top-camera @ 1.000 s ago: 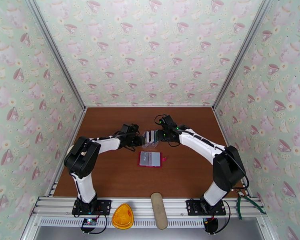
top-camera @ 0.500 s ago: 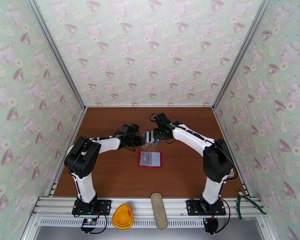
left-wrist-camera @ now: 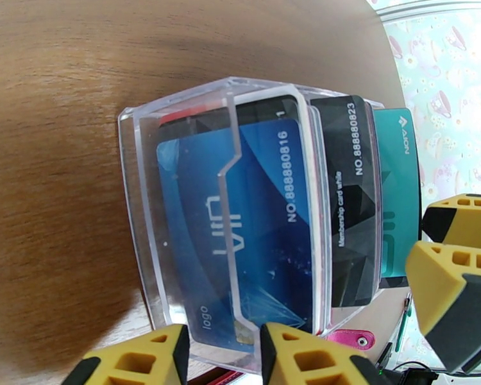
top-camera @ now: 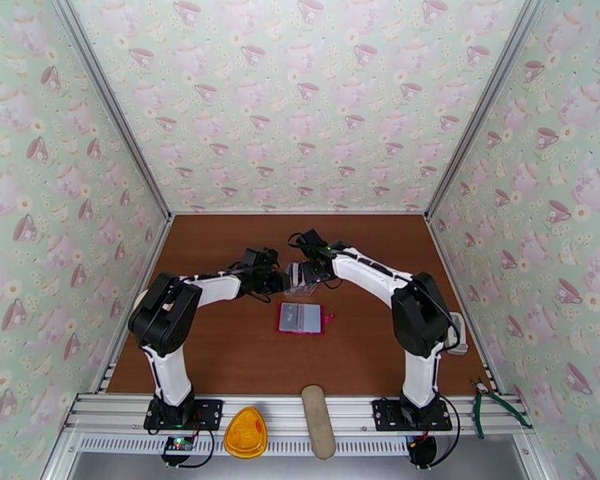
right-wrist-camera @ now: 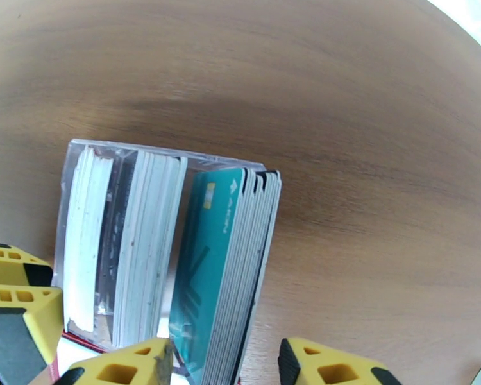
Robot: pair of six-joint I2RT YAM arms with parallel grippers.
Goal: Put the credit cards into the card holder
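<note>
Plastic credit cards [right-wrist-camera: 202, 271] — thin, stiff, slick, light; I'd pinch teal stack's faces. Right gripper [right-wrist-camera: 224, 360] part-open astride it, ungripped; left gripper [left-wrist-camera: 222, 344] seemingly clamps clear case [left-wrist-camera: 138, 206].

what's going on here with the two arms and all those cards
Two robot arms are working at a clear plastic stand packed with upright credit cards on the brown wooden table. The left hand straddles the stand's end; whether it grips is unclear. The right hand is open around the teal-fronted stack. The red folding card holder lies open nearby, untouched.
</note>
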